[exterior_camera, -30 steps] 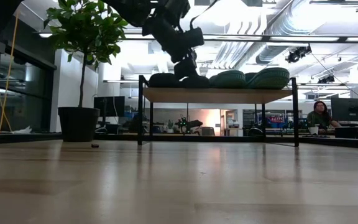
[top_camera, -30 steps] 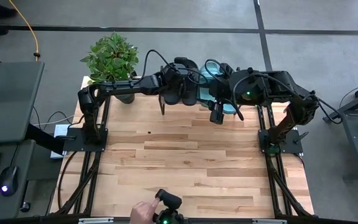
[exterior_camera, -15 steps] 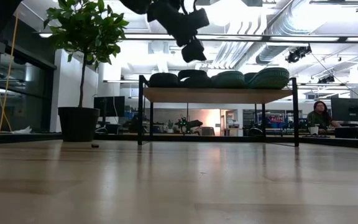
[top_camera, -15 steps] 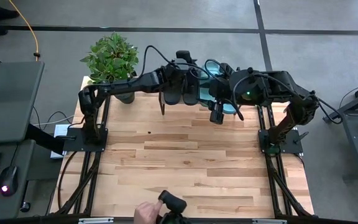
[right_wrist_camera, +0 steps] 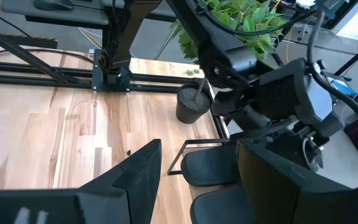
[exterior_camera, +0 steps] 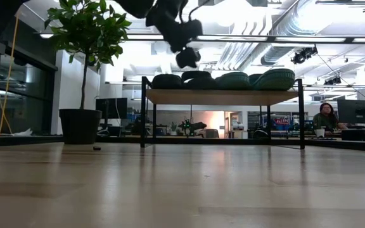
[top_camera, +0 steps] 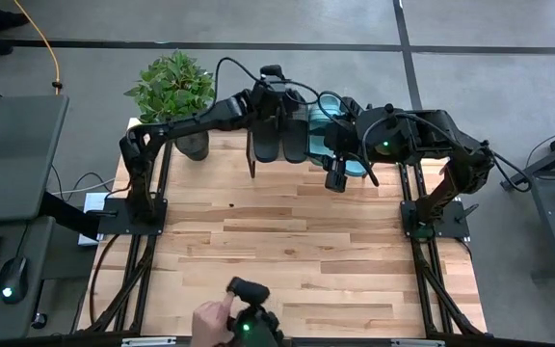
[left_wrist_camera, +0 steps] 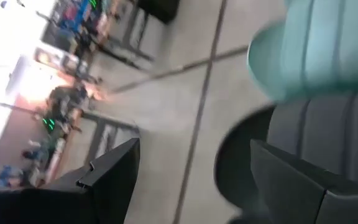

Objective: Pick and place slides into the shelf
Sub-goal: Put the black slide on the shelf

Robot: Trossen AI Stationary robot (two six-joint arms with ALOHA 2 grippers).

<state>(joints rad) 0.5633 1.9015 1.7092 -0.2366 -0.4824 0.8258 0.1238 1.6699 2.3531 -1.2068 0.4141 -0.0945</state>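
Observation:
Two black slides [top_camera: 279,137] and two teal slides [top_camera: 340,130] lie side by side on the shelf's plank top [exterior_camera: 220,96] at the table's far edge; the low view shows all of them in a row, black [exterior_camera: 182,80] and teal [exterior_camera: 258,79]. My left gripper [exterior_camera: 185,58] hovers open and empty above the black slides; it also shows in the high view [top_camera: 277,96]. Its wrist view shows open fingers [left_wrist_camera: 194,186] with a black slide [left_wrist_camera: 328,130] and a teal slide [left_wrist_camera: 316,50] beyond. My right gripper [right_wrist_camera: 197,186] is open and empty above the shelf's right part [top_camera: 337,166].
A potted plant [top_camera: 173,92] stands at the table's far left corner, left of the shelf. A person's hand with a black device [top_camera: 229,304] is at the table's near edge. The wooden tabletop [top_camera: 287,241] stretches between the shelf and the near edge.
My left gripper has risen off the right-hand black slide and gone a little toward the table's far edge; the slide stays lying on the shelf. The person's hand at the near edge has shifted to the left.

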